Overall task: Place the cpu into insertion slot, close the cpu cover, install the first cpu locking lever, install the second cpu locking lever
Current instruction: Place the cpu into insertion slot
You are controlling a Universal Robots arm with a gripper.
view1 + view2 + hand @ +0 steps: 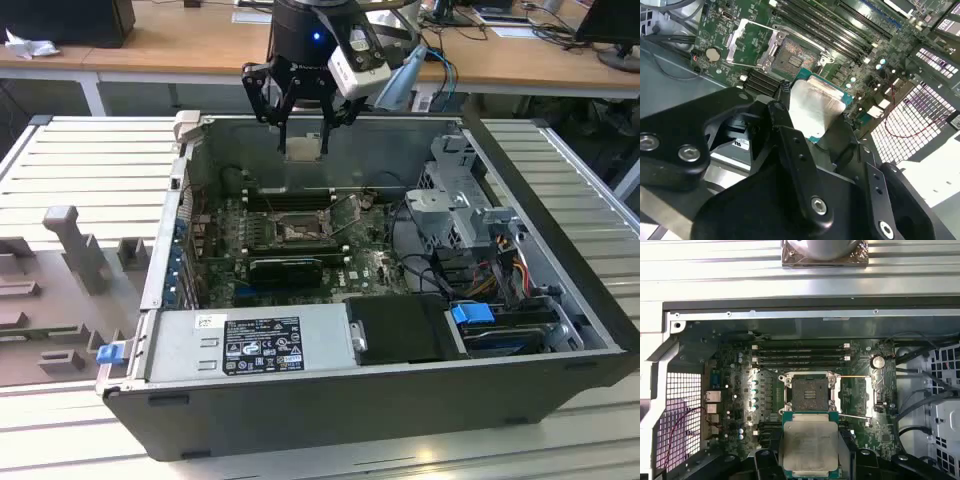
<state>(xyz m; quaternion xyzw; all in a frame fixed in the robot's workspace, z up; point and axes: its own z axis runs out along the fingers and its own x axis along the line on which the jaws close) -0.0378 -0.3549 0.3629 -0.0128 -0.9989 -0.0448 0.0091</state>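
Note:
My gripper (302, 128) hangs above the open computer case, shut on the cpu (303, 148), a pale flat square chip. In both wrist views the cpu (810, 445) (815, 107) sits between the black fingers (766, 460), held level over the green motherboard (370, 270). The insertion slot (810, 392) (792, 56) (297, 230) lies bare below, dark in the middle with a silvery rim. Beside the slot, the cpu cover (734, 45) (873, 390) stands swung open. Thin lever rods (855, 376) stick out along the socket's sides.
The case (560, 250) has tall walls around the board. A power supply (250, 345) sits at the front, a drive cage (460, 200) and cables (500, 260) on the exterior view's right. Long black memory sticks (800, 354) lie beyond the slot. A grey fixture (70, 250) stands outside.

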